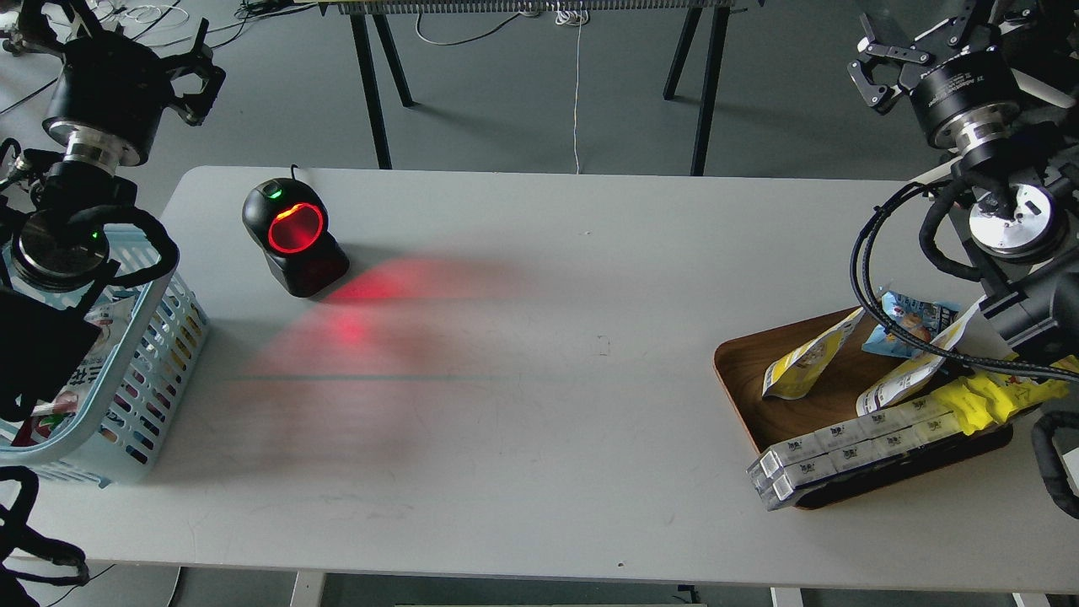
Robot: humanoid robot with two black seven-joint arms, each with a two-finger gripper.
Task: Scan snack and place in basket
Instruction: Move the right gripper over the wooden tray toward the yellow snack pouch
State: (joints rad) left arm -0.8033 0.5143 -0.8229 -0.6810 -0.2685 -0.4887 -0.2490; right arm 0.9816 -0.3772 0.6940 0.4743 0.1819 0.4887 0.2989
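Both tools up off the desk (539, 421), empty: left tool (126, 51) and right tool (923, 42) spread. Snack (801, 364) leans in wooden tray (742, 379), well apart from basket (160, 337). Risk: crowded packs, so I grab wrong one or crumple the pouch.

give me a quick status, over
Left tool and right tool raised, both open. Snack pouch on wooden tray, unscanned. Basket far left. Scanner lit, path clear.
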